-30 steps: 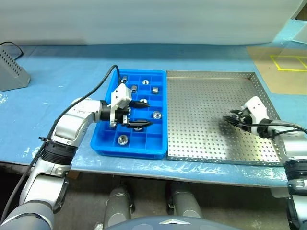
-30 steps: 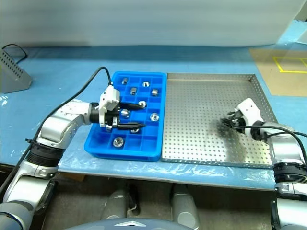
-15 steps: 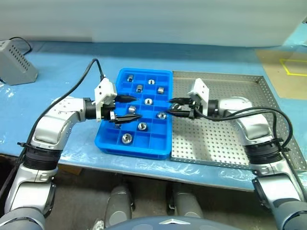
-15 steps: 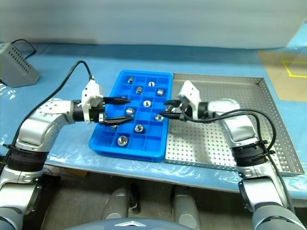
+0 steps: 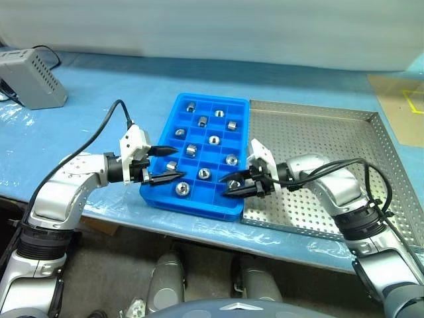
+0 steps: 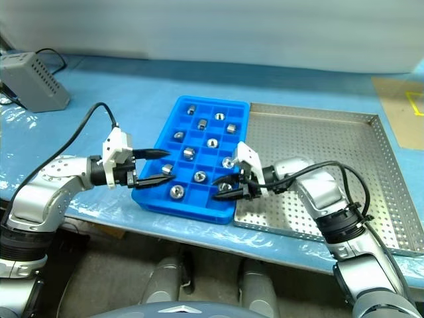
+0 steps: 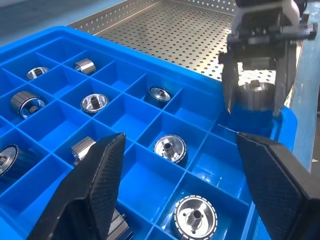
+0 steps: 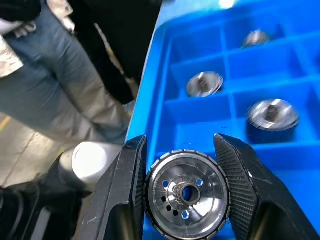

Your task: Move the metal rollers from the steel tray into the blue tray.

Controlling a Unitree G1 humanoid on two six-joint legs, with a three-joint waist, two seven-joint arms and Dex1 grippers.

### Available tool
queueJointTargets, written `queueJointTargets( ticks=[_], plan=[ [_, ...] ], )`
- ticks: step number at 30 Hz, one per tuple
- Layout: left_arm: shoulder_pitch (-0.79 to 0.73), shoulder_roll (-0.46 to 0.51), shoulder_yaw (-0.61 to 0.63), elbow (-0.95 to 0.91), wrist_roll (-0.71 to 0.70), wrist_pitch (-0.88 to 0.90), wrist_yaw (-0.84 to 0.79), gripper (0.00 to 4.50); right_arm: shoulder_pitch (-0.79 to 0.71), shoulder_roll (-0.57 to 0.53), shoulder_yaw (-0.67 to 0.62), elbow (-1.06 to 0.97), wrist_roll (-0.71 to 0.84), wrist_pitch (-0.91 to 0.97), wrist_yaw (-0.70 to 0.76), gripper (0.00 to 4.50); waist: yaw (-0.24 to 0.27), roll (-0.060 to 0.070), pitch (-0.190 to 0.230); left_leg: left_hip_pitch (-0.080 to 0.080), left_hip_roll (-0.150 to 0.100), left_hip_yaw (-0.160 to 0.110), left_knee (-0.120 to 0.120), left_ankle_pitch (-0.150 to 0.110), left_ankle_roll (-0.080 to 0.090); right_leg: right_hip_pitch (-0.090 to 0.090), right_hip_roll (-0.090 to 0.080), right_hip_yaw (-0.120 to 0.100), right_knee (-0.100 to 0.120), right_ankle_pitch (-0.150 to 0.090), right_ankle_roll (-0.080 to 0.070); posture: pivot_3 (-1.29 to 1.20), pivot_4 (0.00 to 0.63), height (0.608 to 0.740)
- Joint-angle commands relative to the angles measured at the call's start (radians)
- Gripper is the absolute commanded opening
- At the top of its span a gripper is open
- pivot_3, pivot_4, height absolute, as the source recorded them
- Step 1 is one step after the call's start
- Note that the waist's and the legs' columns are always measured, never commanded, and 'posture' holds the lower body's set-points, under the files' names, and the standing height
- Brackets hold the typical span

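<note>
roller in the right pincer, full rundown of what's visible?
The roller is a shiny silver metal disc-like cylinder with a knurled rim, a toothed central hole and small holes around it. The right pincer is shut on it, one black finger on each side of the rim. It hangs over the blue tray's near corner by the steel tray, not yet set down.

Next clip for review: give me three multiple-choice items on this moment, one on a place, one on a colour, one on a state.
1. Where is the right hand?
A. over the blue tray's near right corner
B. over the steel tray's far corner
C. beside the grey box

2. What colour is the compartment tray?
A. green
B. blue
C. red

3. What is the left hand doing?
A. clamping a roller
B. gripping a cable
C. open and holding nothing

Key: 1 A, it hangs over that corner; 2 B, bright blue; 3 C, its fingers stand apart, while the right hand clamps a metal roller.
</note>
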Motion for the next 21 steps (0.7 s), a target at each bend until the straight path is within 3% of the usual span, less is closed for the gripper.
queueJointTargets(
  ticks=[1,6,11,16,21],
  plan=[
    [-0.006,0.011,0.017,-0.039,-0.022,0.002,0.004,3.72,0.026,0.004,-0.014,-0.036,0.026,0.014,-0.003,1.66,0.001,0.000,0.000,0.000,0.000,0.000,0.000,0.000,0.000,0.000,0.000,0.000,0.000,0.000,0.000,-0.04,0.150,0.740],
    [-0.022,0.007,0.000,-0.020,-0.015,-0.004,0.002,3.72,0.025,0.020,-0.030,-0.005,-0.003,0.013,-0.079,3.28,0.001,-0.001,0.000,0.000,-0.001,0.000,0.000,0.000,0.000,0.001,0.000,0.000,-0.001,0.000,0.000,-0.06,0.150,0.740],
    [-0.058,-0.008,-0.023,0.014,-0.009,-0.017,-0.004,3.72,-0.004,-0.005,-0.105,0.012,0.018,0.018,-0.116,3.28,0.001,-0.001,0.000,0.002,-0.001,0.000,0.000,0.000,0.000,0.002,0.000,0.000,-0.001,0.000,0.000,-0.11,0.150,0.740],
    [-0.086,-0.041,-0.040,0.049,-0.007,-0.036,-0.008,3.72,-0.026,-0.060,-0.260,-0.020,0.068,0.048,-0.164,3.28,-0.003,-0.001,0.000,0.002,-0.001,0.000,0.000,0.000,0.000,0.002,0.000,0.001,-0.001,0.000,0.000,-0.16,0.150,0.740],
    [-0.082,-0.073,-0.006,0.072,-0.029,-0.041,0.015,3.72,0.097,-0.167,-0.440,-0.152,0.105,0.092,-0.228,3.28,-0.002,-0.001,-0.001,0.002,-0.001,0.000,-0.004,0.000,0.000,0.001,0.001,0.001,-0.003,0.000,0.000,-0.19,0.150,0.740]
  ],
)
